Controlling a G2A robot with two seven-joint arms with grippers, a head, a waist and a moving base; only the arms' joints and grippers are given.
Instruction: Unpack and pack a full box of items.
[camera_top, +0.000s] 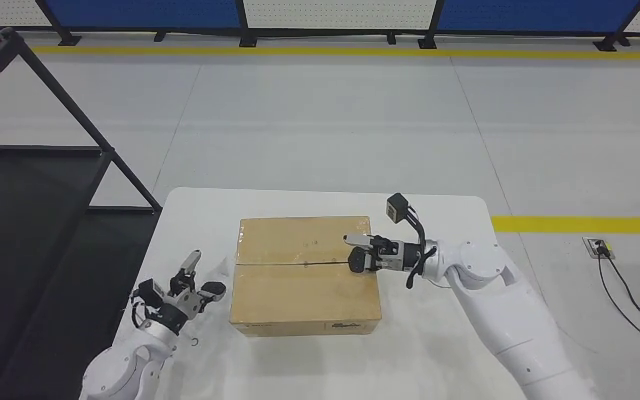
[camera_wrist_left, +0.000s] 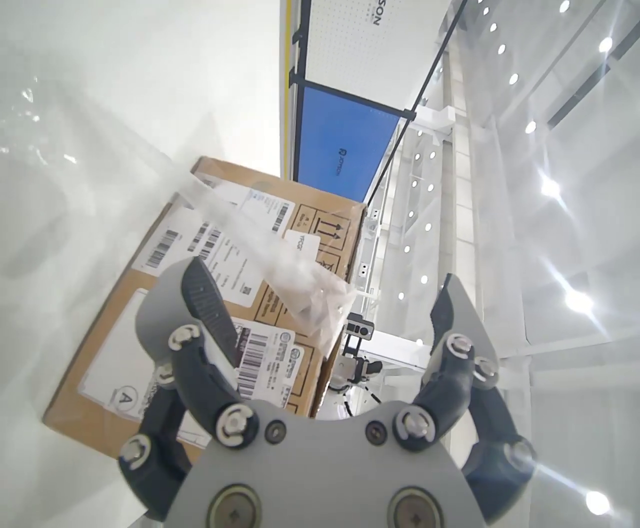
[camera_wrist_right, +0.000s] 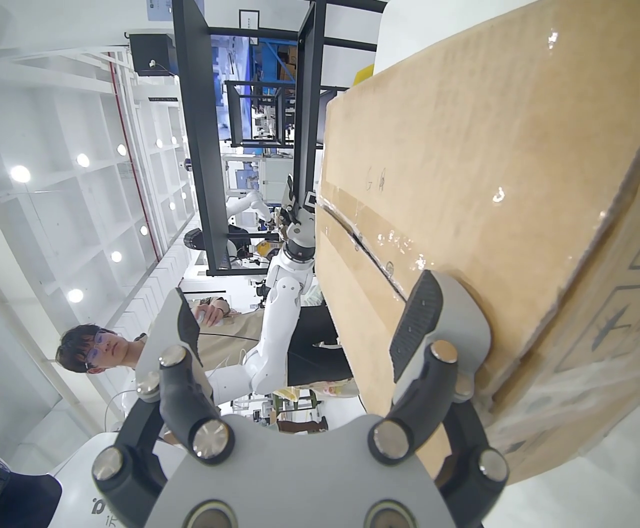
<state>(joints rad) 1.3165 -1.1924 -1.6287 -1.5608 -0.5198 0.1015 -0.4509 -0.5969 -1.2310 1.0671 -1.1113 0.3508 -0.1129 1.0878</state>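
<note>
Right gripper (camera_top: 352, 250), mine: spread wide, one pad (camera_wrist_right: 417, 320) against top of box (camera_top: 305, 275), near seam (camera_top: 300, 263). Left gripper (camera_top: 203, 275), mine: spread, box side just ahead.

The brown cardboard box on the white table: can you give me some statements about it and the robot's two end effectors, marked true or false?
1. The brown cardboard box has its top flaps closed. True.
2. The box stands on the floor. False: it stands on the white table.
3. The right end effector is open above the box's top. True.
4. The left end effector clamps the box. False: it is open, beside the box, holding nothing.
</note>
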